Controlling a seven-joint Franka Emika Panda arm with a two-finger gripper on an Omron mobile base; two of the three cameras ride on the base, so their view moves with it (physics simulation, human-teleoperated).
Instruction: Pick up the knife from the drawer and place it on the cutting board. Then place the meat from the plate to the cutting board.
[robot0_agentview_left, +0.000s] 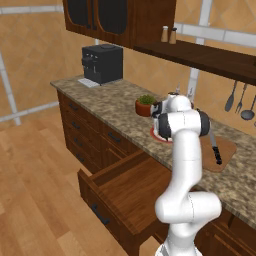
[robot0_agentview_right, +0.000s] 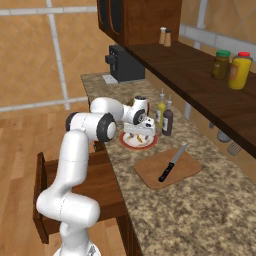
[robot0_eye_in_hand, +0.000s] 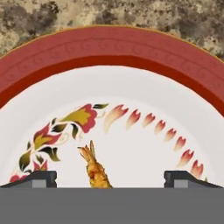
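Now the claw (robot0_eye_in_hand: 110, 178) is hanging low over the plate (robot0_eye_in_hand: 175, 105), its fingers (robot0_eye_in_hand: 37, 178) standing wide apart and gripping nothing. Between them, just at the near edge, the meat (robot0_eye_in_hand: 95, 168) is lying flat on the white; the spread looks set so the fingers can drop on either side of it. Off to one side of the claw, the cutting board (robot0_agentview_right: 187, 167) is resting on the counter (robot0_agentview_right: 210, 210) with the knife (robot0_agentview_right: 170, 166) already lying on it. In front, below the counter edge, the drawer (robot0_agentview_left: 135, 192) is standing open.
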